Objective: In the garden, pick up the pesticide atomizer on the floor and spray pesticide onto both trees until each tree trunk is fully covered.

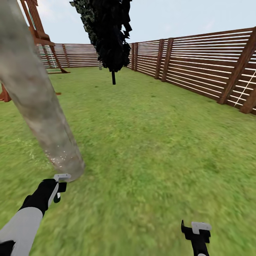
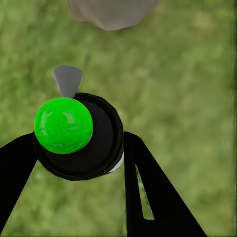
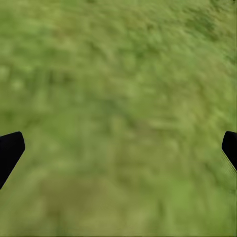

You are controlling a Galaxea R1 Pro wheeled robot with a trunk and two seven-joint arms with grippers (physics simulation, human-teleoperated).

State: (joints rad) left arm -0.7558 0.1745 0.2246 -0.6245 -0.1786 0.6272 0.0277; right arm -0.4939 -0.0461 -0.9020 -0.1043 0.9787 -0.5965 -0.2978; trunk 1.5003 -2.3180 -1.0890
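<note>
Left gripper (image 2: 81, 153) is clamped around the atomizer (image 2: 79, 136) just below its green cap (image 2: 63, 124), nozzle toward the trunk (image 1: 39, 103) close ahead; it looks rigid, light and smooth-sided, so the body under the cap seems the safest hold. Right gripper (image 3: 118, 148) hangs wide open and empty over grass (image 1: 160, 142). The head view shows white specks (image 1: 62, 156) low on the trunk; the left wrist view shows the grip.

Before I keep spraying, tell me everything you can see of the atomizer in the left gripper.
The atomizer shows from above in the left wrist view: a round black body, a glossy bright green cap, and a grey nozzle aimed at the pale tree trunk base. The left gripper has its black fingers closed on either side. Grass lies below it.
</note>
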